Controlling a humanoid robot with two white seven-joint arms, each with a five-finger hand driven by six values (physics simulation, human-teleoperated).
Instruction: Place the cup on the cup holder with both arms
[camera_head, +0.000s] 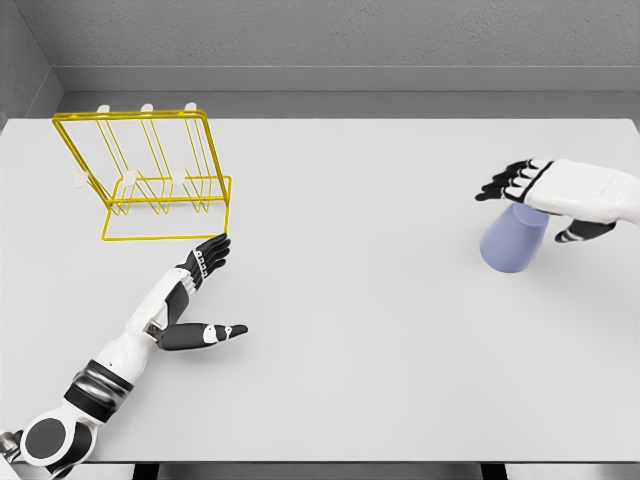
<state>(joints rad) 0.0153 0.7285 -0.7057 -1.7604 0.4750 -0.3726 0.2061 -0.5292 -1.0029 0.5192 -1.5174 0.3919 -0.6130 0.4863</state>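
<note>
A pale blue cup (513, 240) stands upside down on the white table at the right. My right hand (545, 200) hovers over its top, fingers stretched leftward and thumb down its right side, not closed around it. The yellow wire cup holder (150, 178) stands at the far left, with white-tipped pegs along its tilted frame. My left hand (205, 285) is held open on its edge just in front of the holder's right corner, fingertips close to its base.
The white table (350, 330) stretches between holder and cup. Grey walls enclose the back and left. The table's front edge runs along the bottom of the view.
</note>
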